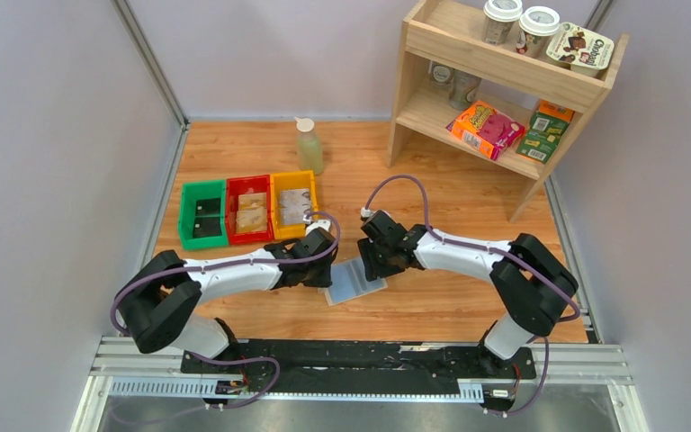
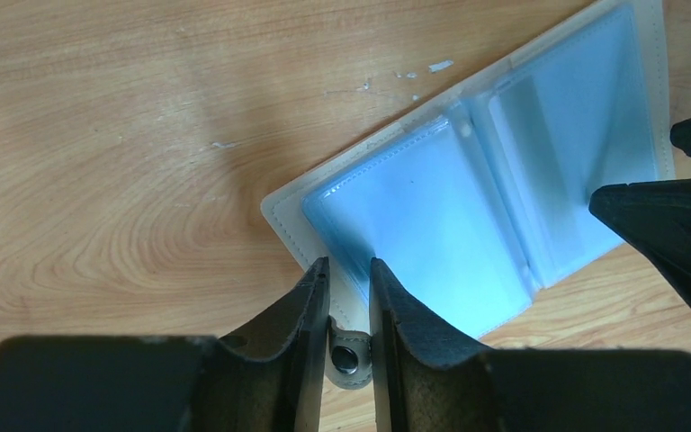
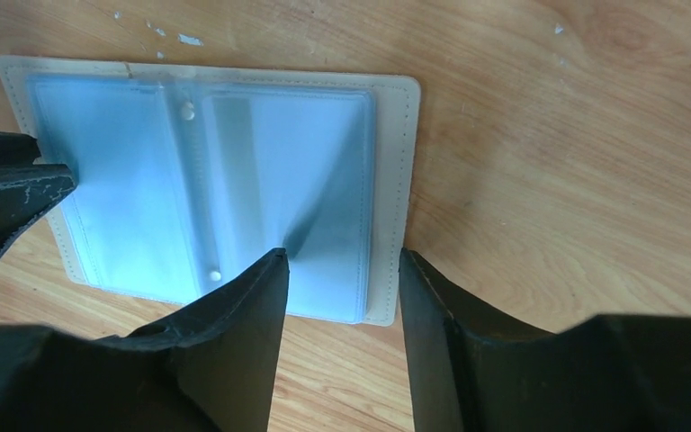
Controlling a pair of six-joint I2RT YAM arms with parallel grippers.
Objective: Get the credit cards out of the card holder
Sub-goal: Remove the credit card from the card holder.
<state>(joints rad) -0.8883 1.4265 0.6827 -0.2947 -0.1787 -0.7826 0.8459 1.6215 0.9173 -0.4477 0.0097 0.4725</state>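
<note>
At the near edge of the wooden worktop (image 1: 454,308) both arms reach forward and bend inward with their wrists low. They meet over the flat beige card holder (image 1: 356,282), which lies open between them with its pale blue-grey two-panel inside facing up. Its long axis runs across from one arm to the other, slightly tilted, and the fold crosses it midway, so neither arm is plainly nearer; each has one end. The left fingers (image 2: 310,306) stand only narrowly apart at one end, with the small clasp tab (image 2: 346,358) in the gap. Whether they pinch the tab I cannot tell. The right fingers (image 3: 252,306) are parted and straddle the opposite short edge, one tip over the clear sleeve and the other over bare wood, with nothing clamped. The sleeves look empty, though a pale strip in one panel is hard to read. Farther back, small thin rectangular credit cards lie sorted: black cards (image 1: 205,218) in the green plastic bin (image 1: 183,216), tan cards (image 1: 252,214) in the red bin (image 1: 250,180), silvery cards (image 1: 295,205) in the yellow bin (image 1: 293,176). By that, the emptying looks almost finished.
</note>
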